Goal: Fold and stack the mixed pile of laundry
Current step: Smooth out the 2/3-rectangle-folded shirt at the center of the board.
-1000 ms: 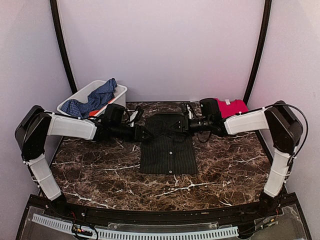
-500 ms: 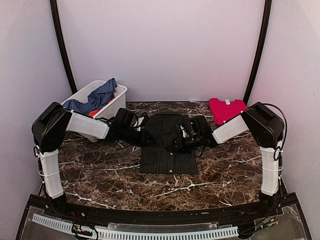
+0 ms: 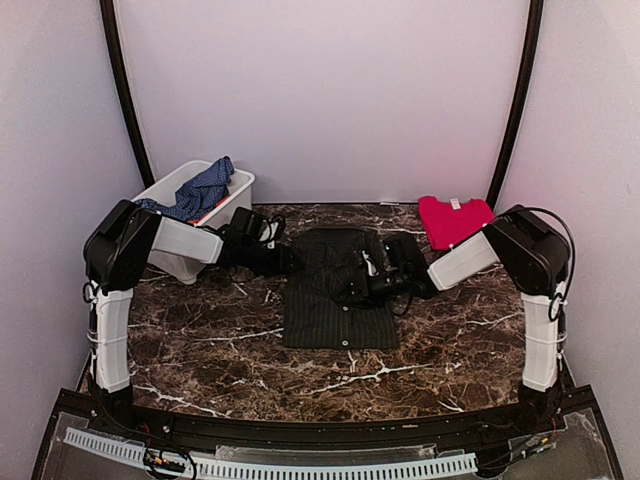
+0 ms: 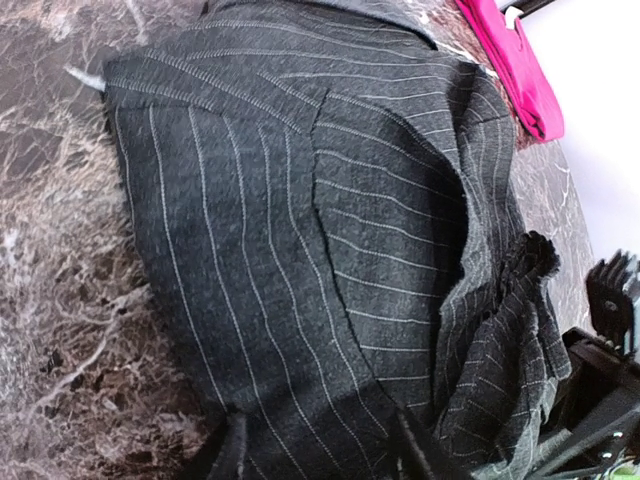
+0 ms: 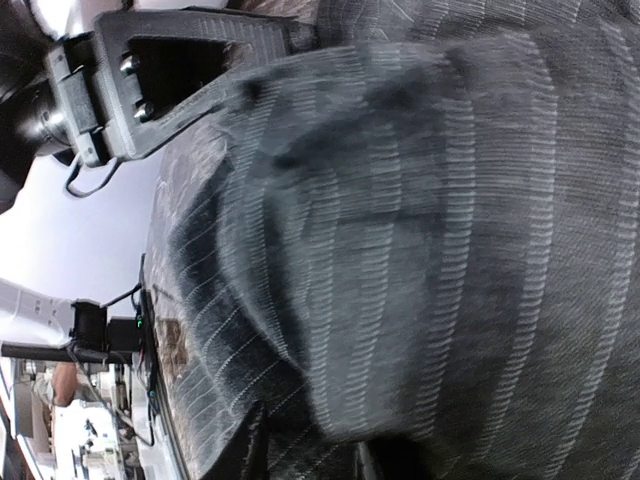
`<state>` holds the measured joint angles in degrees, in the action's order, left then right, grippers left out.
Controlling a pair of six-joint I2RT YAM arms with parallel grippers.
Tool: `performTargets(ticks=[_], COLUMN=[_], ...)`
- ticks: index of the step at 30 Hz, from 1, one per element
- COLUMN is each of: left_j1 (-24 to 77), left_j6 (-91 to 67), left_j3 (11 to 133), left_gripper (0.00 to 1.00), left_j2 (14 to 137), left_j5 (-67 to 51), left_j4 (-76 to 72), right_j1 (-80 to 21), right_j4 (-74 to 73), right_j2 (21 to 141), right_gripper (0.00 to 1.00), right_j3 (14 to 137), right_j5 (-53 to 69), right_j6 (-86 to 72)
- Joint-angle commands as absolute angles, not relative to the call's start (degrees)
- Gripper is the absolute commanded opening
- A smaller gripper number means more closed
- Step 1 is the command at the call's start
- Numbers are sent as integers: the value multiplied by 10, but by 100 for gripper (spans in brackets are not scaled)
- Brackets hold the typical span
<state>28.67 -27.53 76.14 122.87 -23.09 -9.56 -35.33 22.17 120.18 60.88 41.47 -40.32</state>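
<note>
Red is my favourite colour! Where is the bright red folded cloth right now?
In the top view, the bright red folded cloth lies at the far right corner of the marble table, right of the dark pinstriped shirt.

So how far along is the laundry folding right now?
Looks done: the red cloth lies folded at the far right of the table. In hand: the pinstriped shirt lies mid-table, with the left gripper at its left edge and the right gripper on its bunched middle. To do: the blue checked garment, heaped in the white bin.
</note>
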Motion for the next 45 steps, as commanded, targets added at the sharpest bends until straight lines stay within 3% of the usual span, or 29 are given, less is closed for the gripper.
performTargets(ticks=[1, 5, 8, 14, 19, 25, 33, 37, 40, 45], left_j1=[287, 292, 312, 357, 365, 358, 372, 389, 419, 481], left_j6=[-242, -221, -205, -203, -239, -247, -224, -179, -133, -37], left_j3=[740, 702, 691, 696, 711, 754, 676, 580, 568, 512], left_gripper=[52, 61, 65, 64, 61, 60, 62, 76, 97, 99], left_j2=[1141, 1066, 1041, 1072, 1144, 1228, 1165, 1039, 946, 833], left_j5=[-242, -243, -248, -281, -320, -267, -248, -179, -104, 31], left_j4=[-89, -94, -81, -91, -125, -68, -41, -81, -49, -37], right_j1=[-350, -345, -331, -310, -297, -278, -301, -304, -302, -315], right_j4=[221, 178, 144, 123, 127, 75, 51, 24, -16, -77], right_j2=[1135, 1079, 1077, 1149, 1220, 1252, 1188, 1130, 1068, 1031], right_gripper=[34, 43, 41, 28, 26, 24, 27, 32, 37, 39], right_j3=[591, 624, 650, 687, 718, 726, 632, 603, 627, 689], right_j5=[443, 444, 439, 442, 448, 416, 423, 418, 399, 396], right_j6=[-402, -379, -363, -355, -364, -351, -335, -292, -238, -183])
